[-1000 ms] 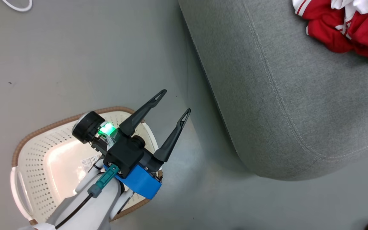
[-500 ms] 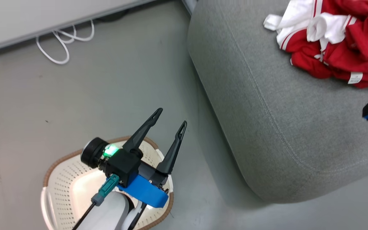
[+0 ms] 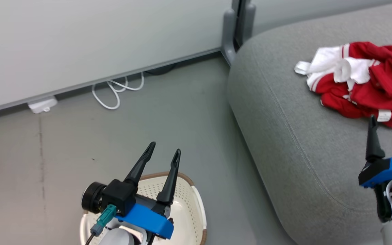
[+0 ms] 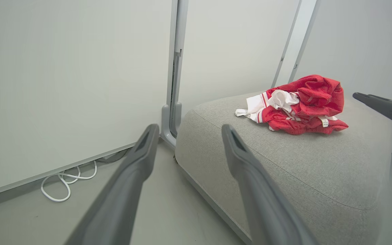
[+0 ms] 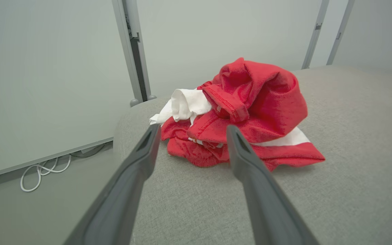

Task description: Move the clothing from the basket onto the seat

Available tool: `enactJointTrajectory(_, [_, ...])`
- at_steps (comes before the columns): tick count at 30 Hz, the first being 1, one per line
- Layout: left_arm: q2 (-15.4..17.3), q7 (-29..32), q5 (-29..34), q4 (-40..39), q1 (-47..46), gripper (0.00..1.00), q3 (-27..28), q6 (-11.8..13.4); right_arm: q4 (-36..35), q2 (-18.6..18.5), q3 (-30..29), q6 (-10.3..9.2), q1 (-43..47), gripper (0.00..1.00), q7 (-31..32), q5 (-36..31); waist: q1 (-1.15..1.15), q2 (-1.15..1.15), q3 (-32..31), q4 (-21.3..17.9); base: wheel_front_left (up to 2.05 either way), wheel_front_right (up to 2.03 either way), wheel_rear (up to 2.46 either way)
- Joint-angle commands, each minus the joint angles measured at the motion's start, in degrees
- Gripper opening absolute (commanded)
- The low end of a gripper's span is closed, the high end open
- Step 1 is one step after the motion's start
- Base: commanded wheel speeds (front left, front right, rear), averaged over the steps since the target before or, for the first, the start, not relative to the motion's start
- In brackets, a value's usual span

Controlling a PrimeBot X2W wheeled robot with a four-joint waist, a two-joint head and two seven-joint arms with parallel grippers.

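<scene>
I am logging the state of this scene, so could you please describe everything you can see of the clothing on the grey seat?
The clothing is a crumpled heap of soft red fabric mixed with white pieces, with white stripes and a small white label on its near edge. It rests on top of the seat, set back from the rounded edge. The open right gripper points at it from close by without holding it.
</scene>
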Motion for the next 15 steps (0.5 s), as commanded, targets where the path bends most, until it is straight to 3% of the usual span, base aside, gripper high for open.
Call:
enactJointTrajectory(1, [-0.26, -0.17, 0.57, 0.22, 0.86, 1.0, 0.78, -0.4, -1.36, 0.23, 0.51, 0.03, 1.83, 1.0, 0.18, 0.26, 0.01, 0.0, -2.19, 2.22, 0.0, 0.0, 0.0])
enactJointTrajectory(15, [-2.12, -0.17, 1.36, 2.3, 5.37, 1.0, 7.16, -0.88, -18.02, 4.52, 3.99, 0.03, 15.48, 1.0, 4.81, -0.39, 0.01, 0.0, -6.26, 9.21, 0.0, 0.0, 0.0])
